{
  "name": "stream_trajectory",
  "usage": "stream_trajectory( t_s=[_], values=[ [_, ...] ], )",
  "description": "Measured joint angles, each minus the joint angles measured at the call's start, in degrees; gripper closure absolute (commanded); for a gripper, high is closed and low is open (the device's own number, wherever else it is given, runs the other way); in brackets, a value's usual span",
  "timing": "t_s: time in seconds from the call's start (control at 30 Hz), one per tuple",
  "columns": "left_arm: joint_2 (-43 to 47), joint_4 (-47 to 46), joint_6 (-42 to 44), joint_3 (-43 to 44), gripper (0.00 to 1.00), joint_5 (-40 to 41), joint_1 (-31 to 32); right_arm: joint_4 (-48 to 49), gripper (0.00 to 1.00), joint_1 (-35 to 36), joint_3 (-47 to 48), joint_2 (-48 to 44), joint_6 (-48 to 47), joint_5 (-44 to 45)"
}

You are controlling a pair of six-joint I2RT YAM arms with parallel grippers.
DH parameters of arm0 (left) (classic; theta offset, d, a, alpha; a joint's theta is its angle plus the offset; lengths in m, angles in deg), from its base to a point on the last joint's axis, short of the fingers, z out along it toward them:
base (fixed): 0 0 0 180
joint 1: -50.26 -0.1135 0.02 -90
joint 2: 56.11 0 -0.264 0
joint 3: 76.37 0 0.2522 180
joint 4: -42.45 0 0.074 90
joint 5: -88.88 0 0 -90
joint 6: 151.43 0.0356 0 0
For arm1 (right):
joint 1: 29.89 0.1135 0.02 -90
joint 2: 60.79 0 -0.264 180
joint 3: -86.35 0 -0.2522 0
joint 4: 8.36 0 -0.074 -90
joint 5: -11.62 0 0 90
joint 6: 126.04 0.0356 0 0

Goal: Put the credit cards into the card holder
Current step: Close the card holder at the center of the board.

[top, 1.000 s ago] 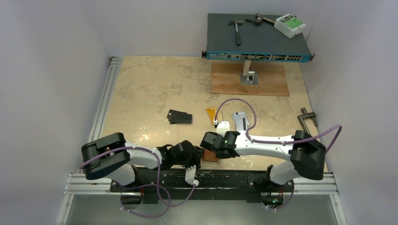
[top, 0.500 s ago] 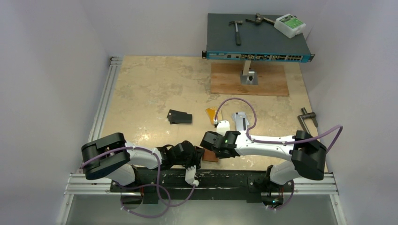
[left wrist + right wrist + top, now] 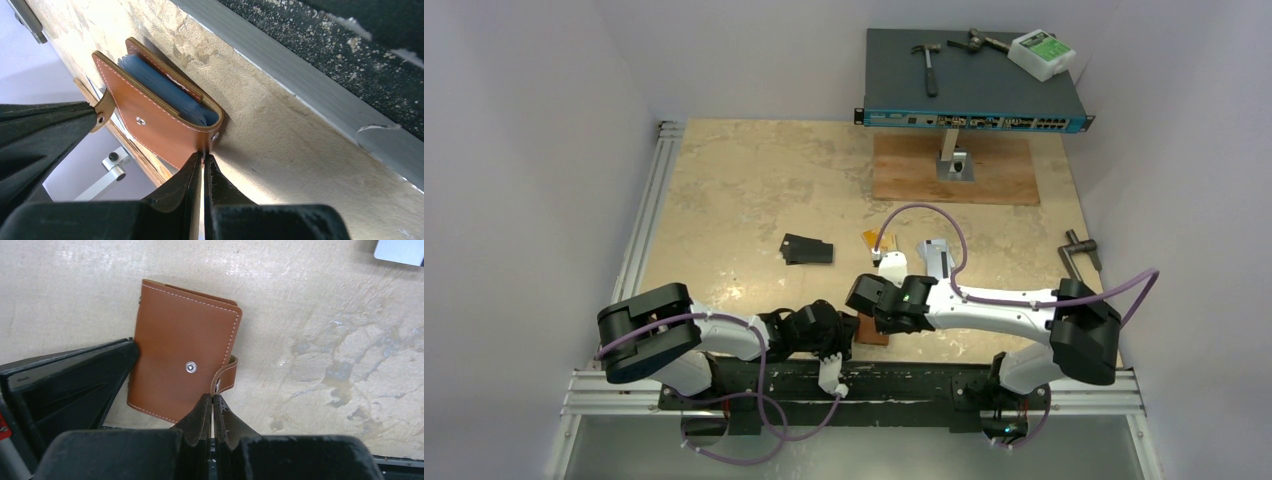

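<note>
Card holder (image 3: 185, 365) lies folded at the near edge of the table (image 3: 754, 190), and from above it is mostly hidden under both wrists. Left gripper (image 3: 202, 160) has its fingers pressed together at the holder's corner. The right gripper (image 3: 211, 402), likewise pressed together, meets the snap tab (image 3: 227, 372). Whether either pinches leather is unclear. Well beyond the holder lie black cards (image 3: 808, 249), a partly hidden gold-orange card (image 3: 870, 238) and a silvery card (image 3: 936, 255).
</note>
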State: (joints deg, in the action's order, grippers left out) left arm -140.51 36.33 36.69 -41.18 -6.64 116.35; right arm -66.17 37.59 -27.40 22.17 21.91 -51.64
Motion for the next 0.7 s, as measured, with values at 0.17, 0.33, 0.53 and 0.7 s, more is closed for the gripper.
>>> stream_trajectory(
  t_s=[0.17, 0.33, 0.53, 0.7],
  values=[
    [0.04, 0.09, 0.0, 0.0, 0.97, 0.04, 0.0, 2.49, 1.0, 0.0, 0.0, -0.04, -1.2, -2.03],
    [0.11, 0.2, 0.02, 0.0, 0.97, 0.04, 0.0, 4.98, 1.0, 0.0, 0.0, 2.97, -2.43, -3.78],
    [0.15, 0.35, 0.02, 0.09, 0.97, 0.11, 0.0, 5.99, 1.0, -0.04, -0.2, 3.93, -2.67, -3.82],
    [0.17, 0.39, 0.02, 0.11, 0.97, 0.13, 0.07, 7.54, 1.0, -0.52, -1.33, 4.04, -2.54, -3.89]
  ],
)
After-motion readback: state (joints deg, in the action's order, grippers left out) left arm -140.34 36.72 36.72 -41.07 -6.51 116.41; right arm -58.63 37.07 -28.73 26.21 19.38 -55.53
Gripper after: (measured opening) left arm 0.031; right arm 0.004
